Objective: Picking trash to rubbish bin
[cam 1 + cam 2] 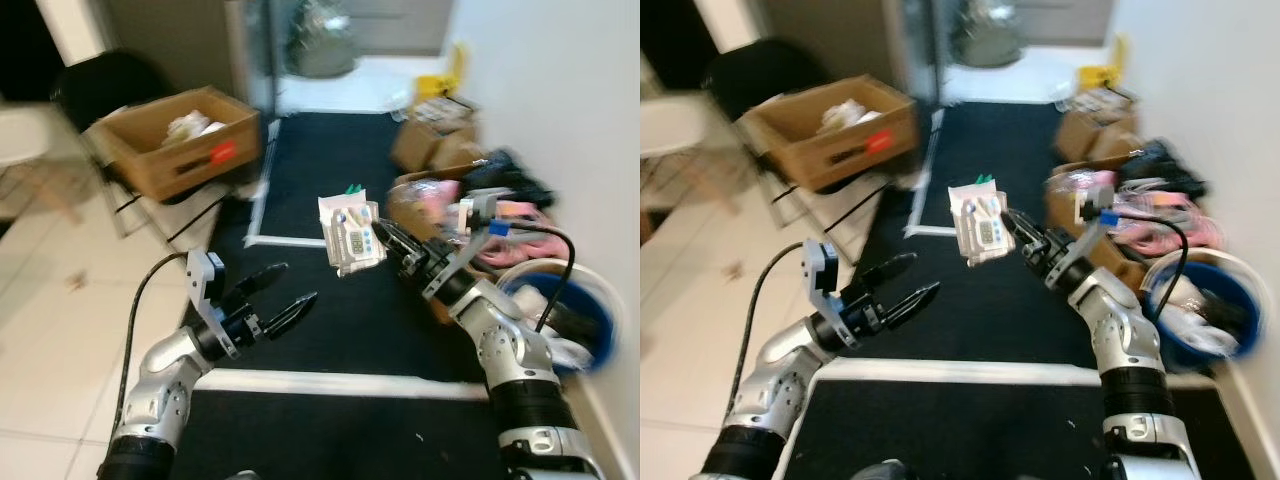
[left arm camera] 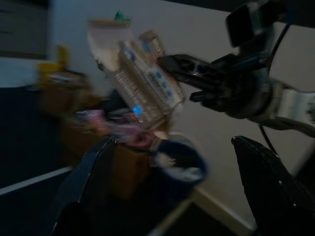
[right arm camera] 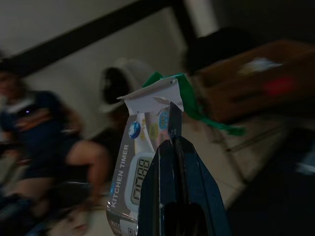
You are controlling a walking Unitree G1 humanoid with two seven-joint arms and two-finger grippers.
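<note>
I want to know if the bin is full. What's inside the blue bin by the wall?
The blue bin holds pale crumpled stuff, probably a liner or paper, with something dark lying beside it. The picture is blurry, and anything deeper inside is covered.

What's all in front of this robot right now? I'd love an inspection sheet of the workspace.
Surface: black mat with white lines, pale tiles to the robot's left.
Job's things: kitchen timer package held up in the air; blue bin by the wall.
Clutter: cardboard box, more boxes and pink items along the wall.
Grippers: right gripper shut on the package; left gripper open, holding nothing.
Cables: black cable on the left arm, another on the right arm.
Surroundings: white wall, a seated person.
</note>
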